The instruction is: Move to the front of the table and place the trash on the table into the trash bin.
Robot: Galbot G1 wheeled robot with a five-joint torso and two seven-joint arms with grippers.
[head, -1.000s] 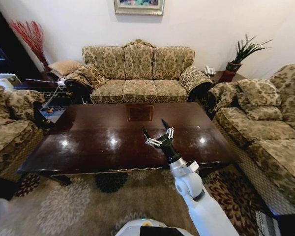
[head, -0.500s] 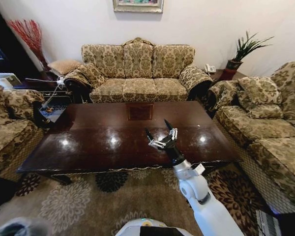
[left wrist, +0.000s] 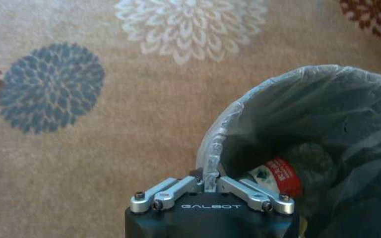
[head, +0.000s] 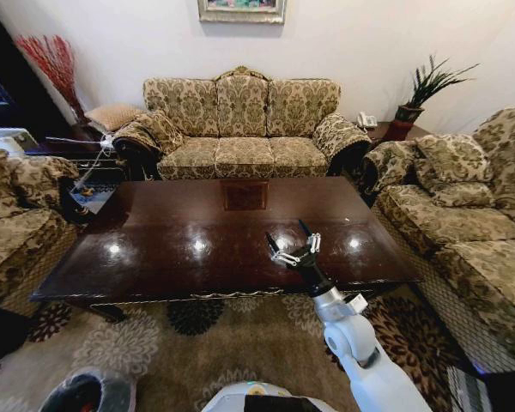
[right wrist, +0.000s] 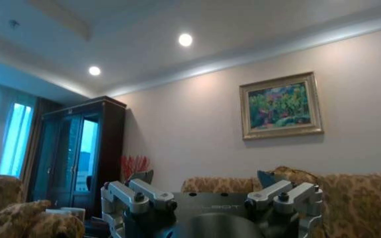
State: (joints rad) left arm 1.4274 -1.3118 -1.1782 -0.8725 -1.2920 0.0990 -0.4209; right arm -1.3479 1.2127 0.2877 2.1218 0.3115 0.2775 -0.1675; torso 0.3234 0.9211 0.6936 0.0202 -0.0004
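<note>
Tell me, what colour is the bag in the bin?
Whitish and see-through, bag over the bin rim; left wrist view.

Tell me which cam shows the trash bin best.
Left wrist view: the trash bin sits close, its bag-lined rim pinched by the left gripper, red-labelled trash inside. Head view catches it at the lower edge. Right wrist view faces the wall.

Right arm raised from near right, white forearm angled up and forward, dark wrist above it. Right gripper [head: 293, 243] held high over near-right part of coffee table [head: 180, 249], fingers pointing up, spread wide apart, nothing between them. Left gripper [left wrist: 210, 184] pointing down near floor at near left, fingers pinched together on rim of trash bin [left wrist: 212, 148] liner. Left arm itself out of sight.
</note>
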